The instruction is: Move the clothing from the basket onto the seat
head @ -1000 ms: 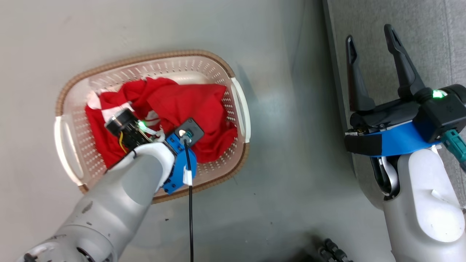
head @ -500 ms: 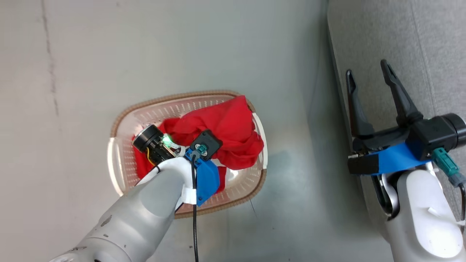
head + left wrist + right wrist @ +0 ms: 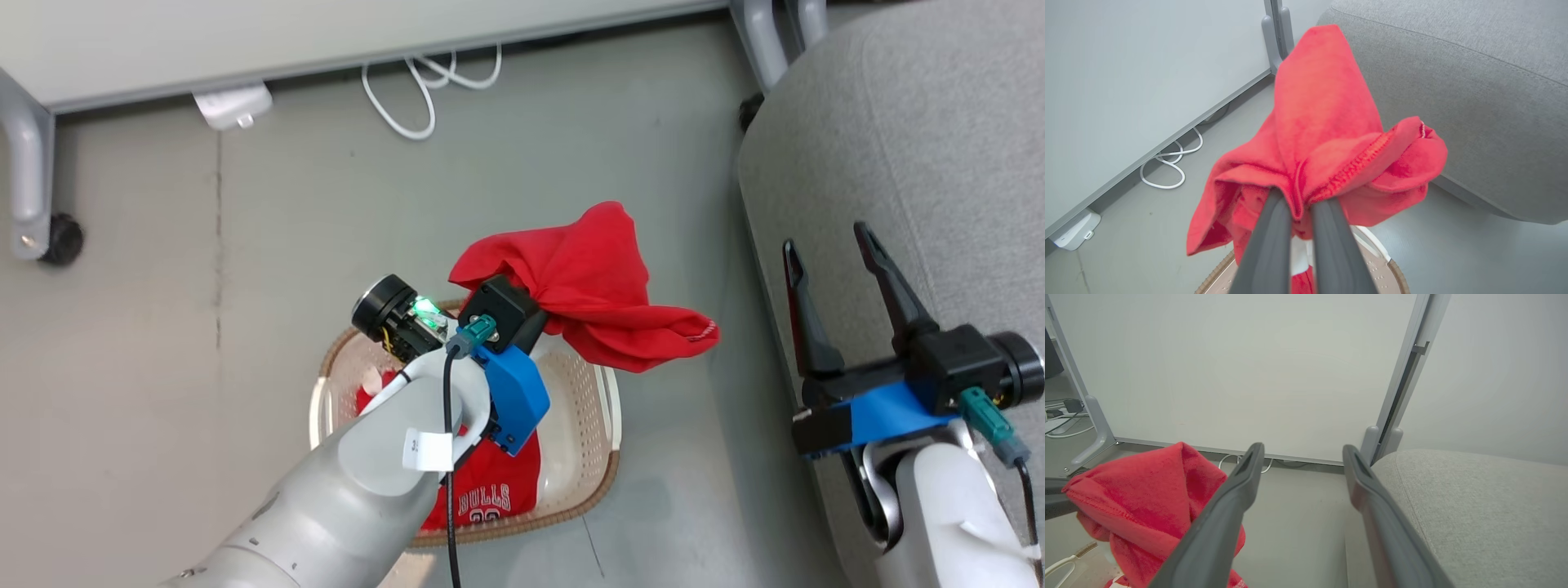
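The jersey [image 3: 490, 494] printed "BULLS" lies in the basket [image 3: 602, 425] on the grey floor [image 3: 286, 245]. Above the basket, the left gripper [image 3: 1300, 200] clamps a red garment [image 3: 596, 278]. To the basket's right, the right gripper [image 3: 824, 238] is spread and empty.

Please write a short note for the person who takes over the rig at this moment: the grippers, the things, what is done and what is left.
Left gripper: shut on a red garment, held in the air between the basket and the seat.
Right gripper: open, holding nothing, over the seat's edge.
Done: one garment is out of the basket, not yet on the seat.
Left: lay it on the seat, then fetch the BULLS jersey from the basket.
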